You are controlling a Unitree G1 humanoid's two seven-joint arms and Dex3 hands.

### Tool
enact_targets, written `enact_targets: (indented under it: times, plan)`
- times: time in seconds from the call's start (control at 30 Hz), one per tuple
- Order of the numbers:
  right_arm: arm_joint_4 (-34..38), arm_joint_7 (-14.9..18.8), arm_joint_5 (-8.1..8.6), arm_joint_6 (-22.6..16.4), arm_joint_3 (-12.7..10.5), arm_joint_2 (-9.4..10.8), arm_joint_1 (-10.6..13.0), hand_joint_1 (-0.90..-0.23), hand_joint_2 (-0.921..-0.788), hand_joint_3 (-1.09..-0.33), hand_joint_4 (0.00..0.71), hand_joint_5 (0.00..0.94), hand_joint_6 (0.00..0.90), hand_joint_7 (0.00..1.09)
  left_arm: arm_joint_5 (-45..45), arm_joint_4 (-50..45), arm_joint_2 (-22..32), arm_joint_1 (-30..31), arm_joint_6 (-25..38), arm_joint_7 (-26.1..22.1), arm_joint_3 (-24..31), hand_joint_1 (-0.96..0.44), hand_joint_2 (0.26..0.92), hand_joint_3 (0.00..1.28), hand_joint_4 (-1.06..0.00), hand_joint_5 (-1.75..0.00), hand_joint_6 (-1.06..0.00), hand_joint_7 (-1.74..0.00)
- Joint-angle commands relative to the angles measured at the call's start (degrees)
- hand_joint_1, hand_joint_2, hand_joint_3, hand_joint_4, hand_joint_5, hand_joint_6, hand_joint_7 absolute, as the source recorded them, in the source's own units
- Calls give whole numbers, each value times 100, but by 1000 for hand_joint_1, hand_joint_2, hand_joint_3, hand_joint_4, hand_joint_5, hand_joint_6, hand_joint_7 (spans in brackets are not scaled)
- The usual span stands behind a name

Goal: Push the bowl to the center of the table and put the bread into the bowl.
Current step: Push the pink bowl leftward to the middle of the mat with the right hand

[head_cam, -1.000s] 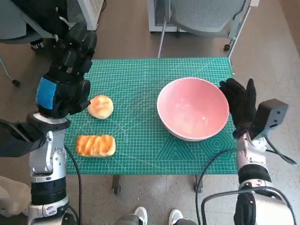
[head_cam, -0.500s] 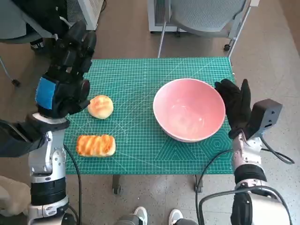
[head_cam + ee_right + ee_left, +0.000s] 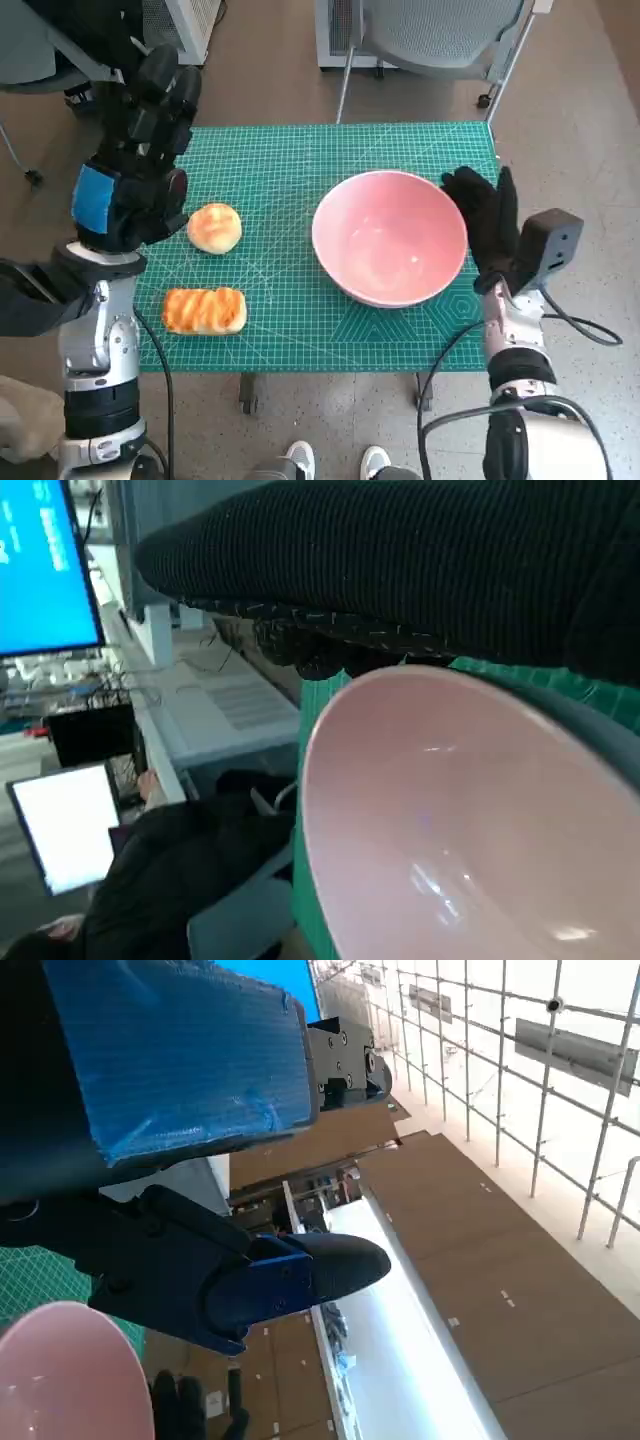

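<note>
— Head view first: what's biggest down there?

— The counter [image 3: 290, 180], covered by a green grid mat. On it, right of the middle, sits the pink bowl [image 3: 389, 237], upright and with nothing inside.

— And the right hand?

— The right hand [image 3: 487, 222], in its black glove, stands flat against the bowl's right rim, its fingers [image 3: 470, 190] straight and loosely apart, holding nothing. From the right wrist view the glove lies dark across the bowl's edge [image 3: 440, 820], so the two are touching or very nearly so.

— Left side?

— The left hand [image 3: 135, 170] is raised over the counter's left edge, blue tape on its back, its fingers [image 3: 160, 95] stretched up and spread, gripping nothing. The left wrist view shows those black fingers [image 3: 230, 1260] reaching out into the room, with a slice of the bowl [image 3: 65, 1375] low in the corner.

— The bread?

— Two pieces, both on the mat's left part, well apart from the bowl. A round bun [image 3: 214, 228] lies just beside the left hand, and a flat braided loaf [image 3: 204, 309] lies nearer the robot, close to the front edge.

— Anything else?

— A grey chair [image 3: 440, 35] behind the counter, and shoe tips [image 3: 335, 462] at the lower edge.
</note>
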Motion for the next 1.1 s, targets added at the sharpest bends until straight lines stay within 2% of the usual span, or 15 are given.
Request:
enact_targets:
  times: [0.03,0.4,1.1]
  plan:
    - [63,36,-34,86,-3,94,-7,-651,-921,-838,366,5,419,41,-57,-67,53,76,-8,2,48,-641,921,621,-3,-15,1,-282]
    - [43,13,-67,21,59,201,-115,-626,-921,-863,351,0,408,34,-91,-89,30,121,-24,-2,63,-639,921,620,0,-16,1,-267]
    - [32,49,-120,3,111,385,-269,-635,-921,-882,327,0,394,26,-147,-75,52,200,-92,-75,117,-654,921,601,1,1,1,-277]
